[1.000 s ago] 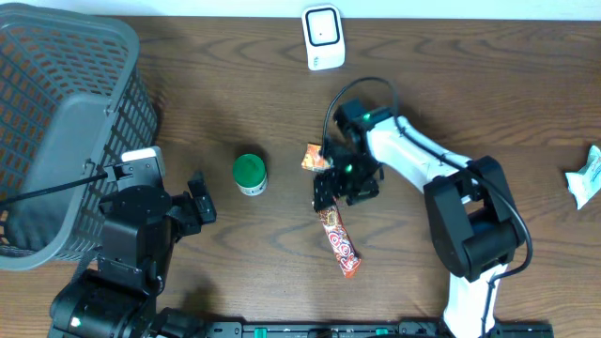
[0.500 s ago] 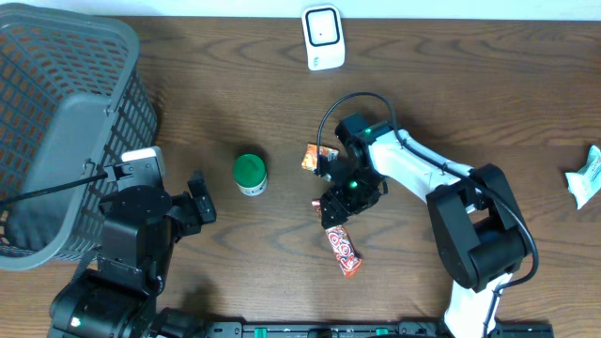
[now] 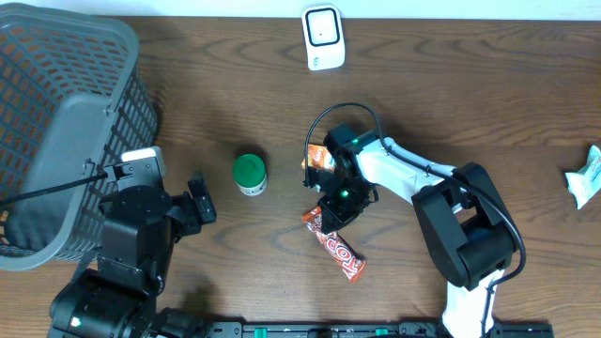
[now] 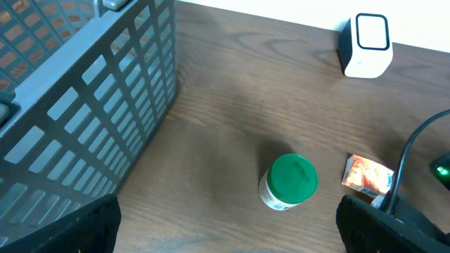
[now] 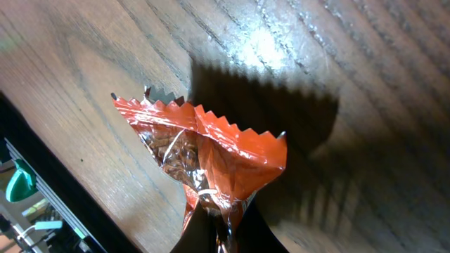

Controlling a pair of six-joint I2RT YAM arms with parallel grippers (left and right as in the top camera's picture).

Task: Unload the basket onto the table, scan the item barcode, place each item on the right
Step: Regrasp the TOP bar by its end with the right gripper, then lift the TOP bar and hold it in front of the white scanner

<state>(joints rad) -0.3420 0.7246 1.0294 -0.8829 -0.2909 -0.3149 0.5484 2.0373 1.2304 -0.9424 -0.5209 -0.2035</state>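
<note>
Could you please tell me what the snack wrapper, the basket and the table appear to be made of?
Snack wrapper: thin glossy plastic film, probably; it crinkles, shines, and has a zigzag-cut end. Basket: matte grey moulded plastic, judging by its uniform lattice walls. Table: wood or wood-look laminate; grain shows, with a slight sheen.

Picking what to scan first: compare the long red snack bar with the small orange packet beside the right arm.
The red snack bar is long and narrow; the orange packet is short and squarish. The bar is pinched at one end in the shut right claw; the packet lies ungripped. Both are wrapped items on the wooden table.
</note>
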